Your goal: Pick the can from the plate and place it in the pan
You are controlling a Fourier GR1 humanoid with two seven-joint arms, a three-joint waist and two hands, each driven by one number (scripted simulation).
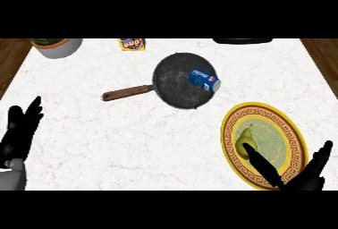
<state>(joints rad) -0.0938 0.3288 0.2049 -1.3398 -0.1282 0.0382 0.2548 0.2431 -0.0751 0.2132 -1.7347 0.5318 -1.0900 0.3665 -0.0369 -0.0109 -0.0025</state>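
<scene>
Right hand (305, 178): at 5 o'clock, fingers straight and spread, holding nothing, over the near rim of the plate (232, 117).
Left hand (19, 129): at 8 o'clock, fingers straight, holding nothing, resting by the view's edge.
Plate: gold-rimmed, at 4 o'clock, bearing a green pear (246, 142).
Can (204, 79): blue, lying on its side in the pan (173, 85), against the pan's 3 o'clock rim.
Pan: dark, at 12 o'clock on the marble surface (132, 143), handle pointing to 8 o'clock.
Far edge: bowl (57, 46), snack packet (132, 44).
</scene>
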